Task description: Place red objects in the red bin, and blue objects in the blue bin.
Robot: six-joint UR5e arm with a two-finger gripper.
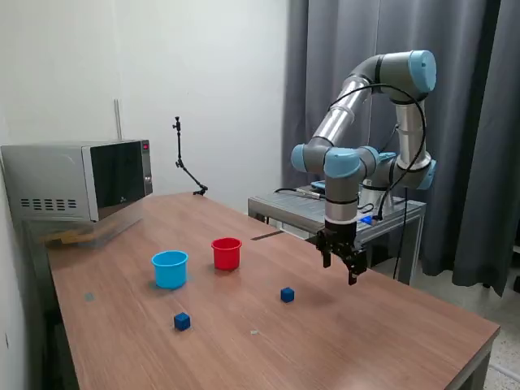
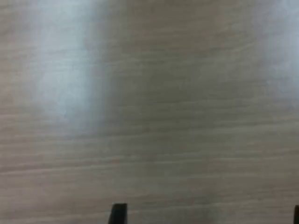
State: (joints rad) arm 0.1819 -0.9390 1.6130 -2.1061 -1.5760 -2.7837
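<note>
We see two blue cubes on the wooden counter [image 1: 382, 341]: one [image 1: 287, 295] near the middle, the other [image 1: 182, 322] closer to the front edge, both well apart from the blue bin [image 1: 170, 269] and outside it, so we judge the blue half of the job not yet done. No red cubes show on the counter; they may lie inside the red bin [image 1: 227, 253], which stands just beside the blue bin, though we cannot see into either cup (their insides are hidden from this angle). The arm reaches down from its folded elbow, wrist vertical, with the tool [image 1: 343, 262] hanging above bare counter toward the exterior view's right of the nearer cube. Its fingers [image 2: 117, 213] stand apart with nothing between them, and the wrist view shows only blurred wood grain.
</note>
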